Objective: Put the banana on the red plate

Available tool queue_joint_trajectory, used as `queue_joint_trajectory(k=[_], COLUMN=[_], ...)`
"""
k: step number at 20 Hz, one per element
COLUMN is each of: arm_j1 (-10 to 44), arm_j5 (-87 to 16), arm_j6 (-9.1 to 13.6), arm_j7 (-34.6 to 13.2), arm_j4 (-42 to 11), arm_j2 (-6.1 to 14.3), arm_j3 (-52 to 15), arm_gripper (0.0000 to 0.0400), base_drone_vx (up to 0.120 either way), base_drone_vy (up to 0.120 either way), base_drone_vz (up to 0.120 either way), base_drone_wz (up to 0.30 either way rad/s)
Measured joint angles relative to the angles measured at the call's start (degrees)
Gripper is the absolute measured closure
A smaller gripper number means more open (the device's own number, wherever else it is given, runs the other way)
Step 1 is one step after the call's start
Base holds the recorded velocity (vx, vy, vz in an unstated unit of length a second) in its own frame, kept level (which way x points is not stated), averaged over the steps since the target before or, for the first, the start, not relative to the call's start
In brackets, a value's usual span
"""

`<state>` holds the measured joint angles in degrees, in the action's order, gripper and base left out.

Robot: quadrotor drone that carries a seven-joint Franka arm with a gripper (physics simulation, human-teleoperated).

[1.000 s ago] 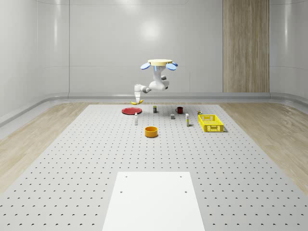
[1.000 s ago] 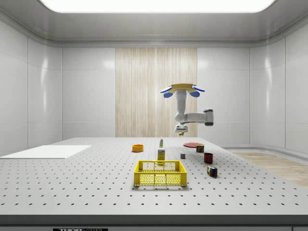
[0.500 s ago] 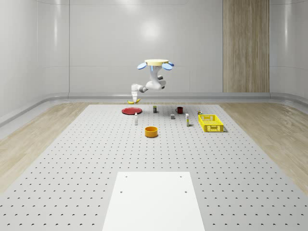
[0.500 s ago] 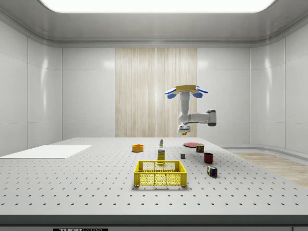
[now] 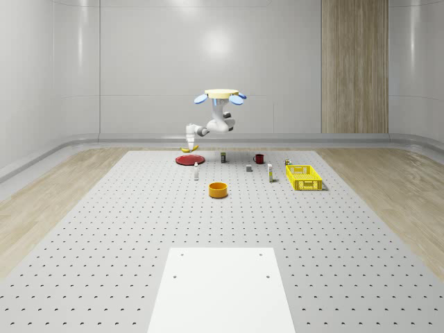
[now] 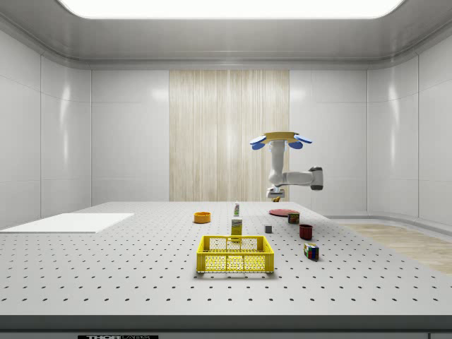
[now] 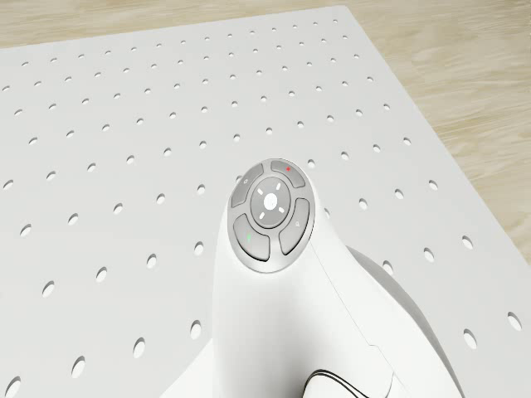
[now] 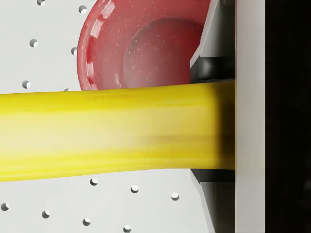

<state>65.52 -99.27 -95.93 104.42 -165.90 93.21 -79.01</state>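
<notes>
Four open containers stood on the perforated table (image 5: pixel 104 229). The red plate (image 5: pixel 189 159) lay bare at the far end, nothing resting in its shallow well, as the wrist view also showed (image 8: pixel 141 48). The orange bowl (image 5: pixel 218 189) sat nearer the middle of the table, and what it held could not be made out. The yellow basket (image 5: pixel 304 177) stood toward the whole-scene view's right, and in the side view (image 6: pixel 235 254) nothing showed through its latticed walls. A dark red mug (image 5: pixel 259 158) stood behind it, contents hidden. Around them were scattered one small grey cube (image 5: pixel 248 168), one multicoloured cube (image 6: pixel 311 251), one carton (image 6: pixel 236 227) and two slim bottles (image 5: pixel 196 173), and one white sheet (image 5: pixel 222 288) lay at the near end. The drone (image 5: pixel 220 94) hovered above the far part of the table, just beside the red plate and toward the whole-scene view's right of it, its arm reaching down and across. The gripper (image 5: pixel 187 141) hung in the air above the plate's near edge, its fingers (image 8: pixel 221 53) clamped on the single banana (image 8: pixel 107 131), which ran crosswise between them, lifted clear of the table with the plate below and partly behind it.
</notes>
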Motion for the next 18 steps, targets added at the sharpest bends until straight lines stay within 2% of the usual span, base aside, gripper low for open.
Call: queue_joint_trajectory(k=[3, 8, 15, 18], arm_j1=[0.0, 0.0, 0.0, 0.0], arm_j5=[0.0, 0.0, 0.0, -0.1], arm_j6=[0.0, 0.1, 0.1, 0.1], arm_j7=[0.0, 0.1, 0.1, 0.1], arm_j4=[0.0, 0.0, 0.0, 0.0], arm_j2=[0.0, -0.1, -0.1, -0.1], arm_j3=[0.0, 0.0, 0.0, 0.0], arm_gripper=[0.0207, 0.0207, 0.0207, 0.0207], base_drone_vx=[0.000, 0.000, 0.000, 0.000], base_drone_vy=[-0.053, -0.120, -0.120, -0.120], base_drone_vz=[0.000, 0.000, -0.120, -0.013], base_drone_wz=[0.000, 0.000, 0.000, 0.000])
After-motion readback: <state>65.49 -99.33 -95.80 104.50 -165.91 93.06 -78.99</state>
